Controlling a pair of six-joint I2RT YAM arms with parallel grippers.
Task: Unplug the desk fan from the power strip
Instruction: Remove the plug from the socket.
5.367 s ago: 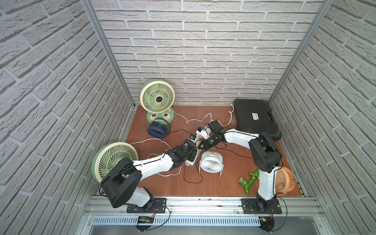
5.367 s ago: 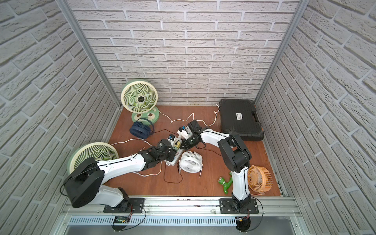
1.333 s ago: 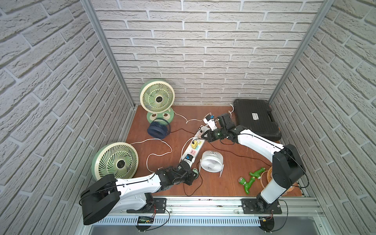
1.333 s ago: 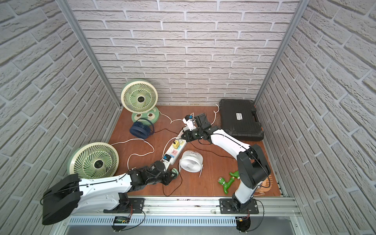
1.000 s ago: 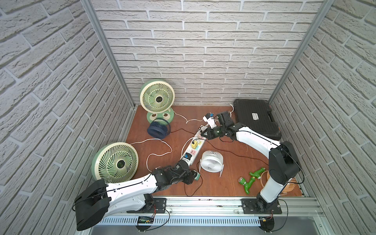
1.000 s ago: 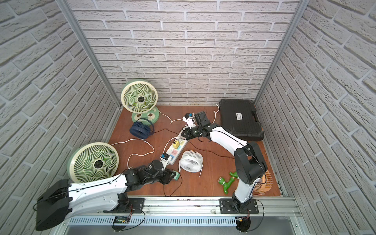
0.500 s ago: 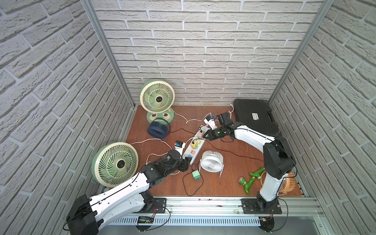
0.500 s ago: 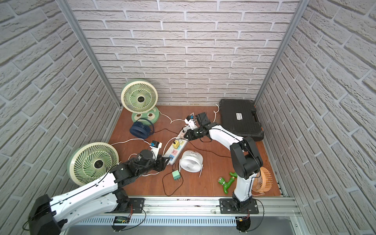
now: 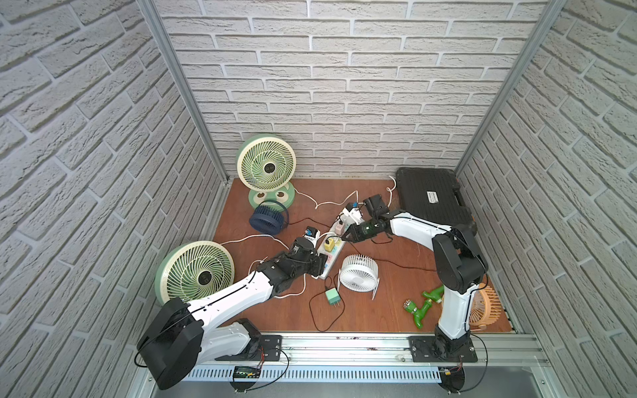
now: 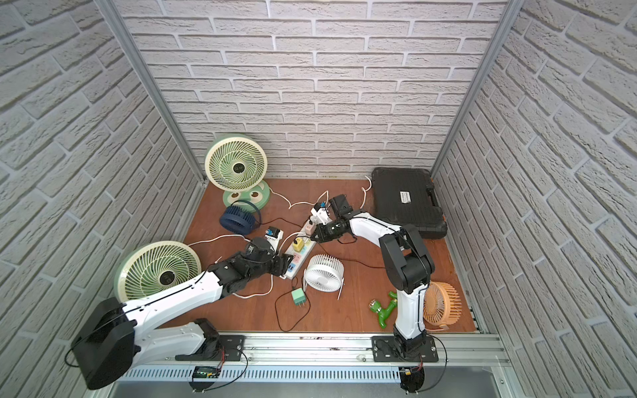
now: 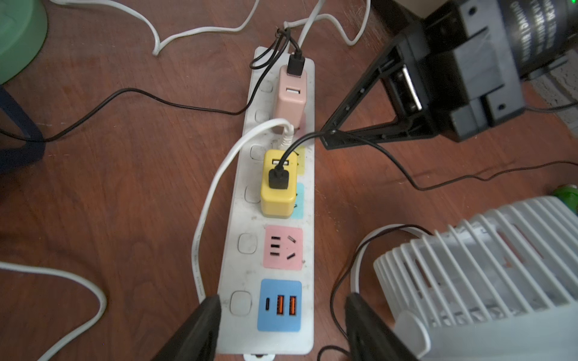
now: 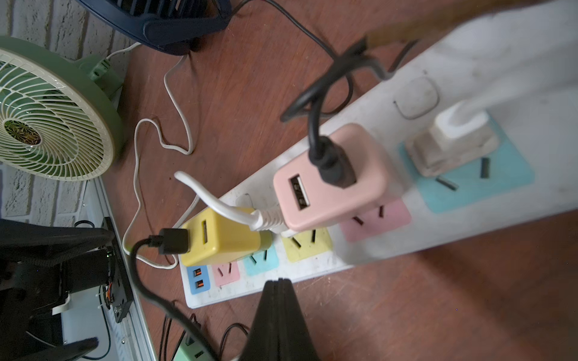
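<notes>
Ok so in both top views the power strip (image 9: pixel 330 258) lies slantwise in the middle of the worktop (image 9: pixel 379 310), near end toward the left and far end toward the right. A yellow adapter (image 9: pixel 328 245) and a pink adapter (image 9: pixel 339 226) are plugged into it. The left jaws sit at its near end and the right jaws come in from the right, tip just beside the strip next to the yellow adapter. A green adapter (image 9: pixel 332 296) lies loose on the board, near side of the strip, prongs out and on a looping black cable, just left of the white fan (image 9: pixel 358 275). The left wrist view is clearer: the left jaws are spread, with one of the fingers (image 11: pixel 195 329) on each side of the strip's end by the blue USB face. I honestly can't tell if they touch it. The pink socket face next to that is empty, then comes the yellow adapter (image 11: pixel 278 190) with a black plug in it, and the pink one (image 11: pixel 291 97) further along. The right jaws show there too, pressed together, with the black cable running past their tip. In the right wrist view the right jaws are pressed shut with nothing in them, tip right by the strip's long edge. A white plug (image 12: pixel 453 143) sits in the blue-green face beyond the pink adapter.
</notes>
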